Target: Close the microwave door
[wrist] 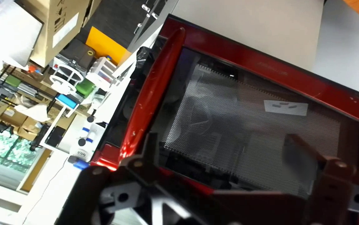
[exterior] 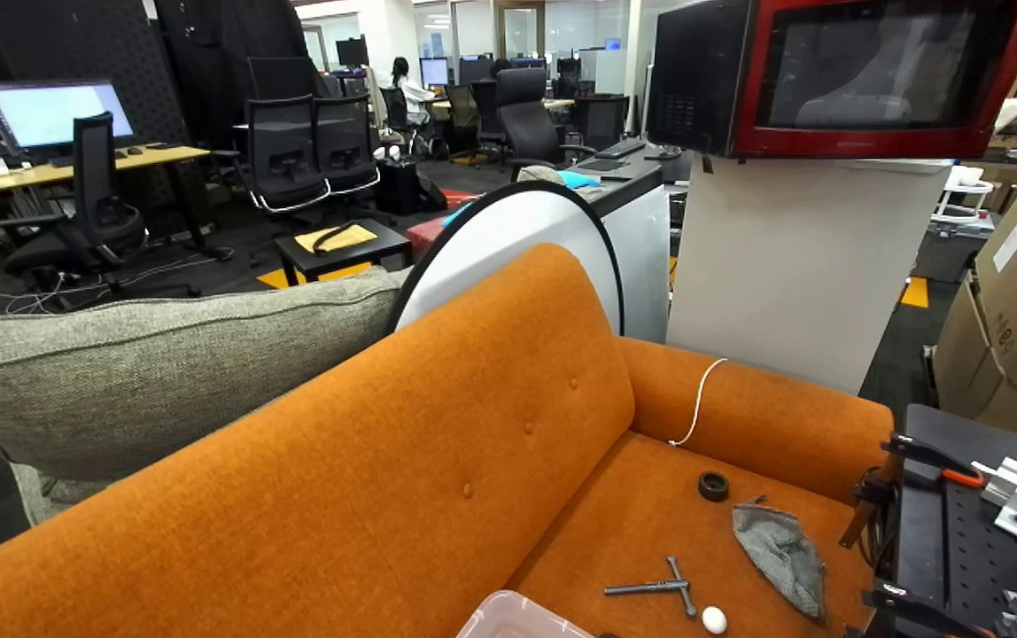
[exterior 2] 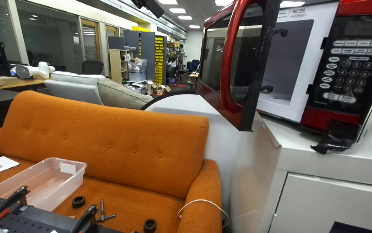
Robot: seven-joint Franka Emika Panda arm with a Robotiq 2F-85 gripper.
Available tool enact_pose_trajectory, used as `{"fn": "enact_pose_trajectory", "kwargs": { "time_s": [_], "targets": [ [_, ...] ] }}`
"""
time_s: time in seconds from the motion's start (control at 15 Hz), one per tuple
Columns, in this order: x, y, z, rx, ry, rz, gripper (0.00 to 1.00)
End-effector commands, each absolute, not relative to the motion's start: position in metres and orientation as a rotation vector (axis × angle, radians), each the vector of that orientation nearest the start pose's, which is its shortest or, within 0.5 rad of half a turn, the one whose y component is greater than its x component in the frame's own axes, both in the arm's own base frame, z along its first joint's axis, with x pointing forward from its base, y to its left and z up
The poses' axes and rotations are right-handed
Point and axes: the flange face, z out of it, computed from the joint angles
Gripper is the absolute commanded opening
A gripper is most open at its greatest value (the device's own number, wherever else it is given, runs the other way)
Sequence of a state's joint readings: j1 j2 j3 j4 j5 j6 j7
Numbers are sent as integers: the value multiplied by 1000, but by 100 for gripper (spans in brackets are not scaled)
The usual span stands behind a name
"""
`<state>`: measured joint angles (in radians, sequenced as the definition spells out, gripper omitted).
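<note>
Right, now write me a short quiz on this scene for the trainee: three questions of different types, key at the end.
1. True or false: in an exterior view, the red-framed dark-glass microwave door stands open.
2. Multiple choice: the thin white cord drapes over A) the grey fabric pillow; B) the clear plastic tub; C) the orange fabric armrest.
3. Fill in the blank with "open" or "shut": in the wrist view, the black two-fingered gripper is ____.

Key: 1. True. 2. C. 3. Open.
</note>
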<state>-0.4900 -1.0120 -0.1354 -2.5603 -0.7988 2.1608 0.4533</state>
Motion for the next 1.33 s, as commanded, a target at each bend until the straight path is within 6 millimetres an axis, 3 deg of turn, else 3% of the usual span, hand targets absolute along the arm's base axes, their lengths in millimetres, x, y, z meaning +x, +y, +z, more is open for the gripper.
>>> {"fn": "enact_pose_trajectory", "kwargs": {
  "time_s": [0.0, 0.4, 0.47, 1.27],
  "targets": [
    [199, -232, 615, 2105, -970, 721, 100],
    [189, -266, 591, 2023, -1104, 724, 100],
    [185, -256, 593, 2065, -1079, 708, 100],
    [189, -272, 582, 1995, -1193, 711, 100]
  ]
}}
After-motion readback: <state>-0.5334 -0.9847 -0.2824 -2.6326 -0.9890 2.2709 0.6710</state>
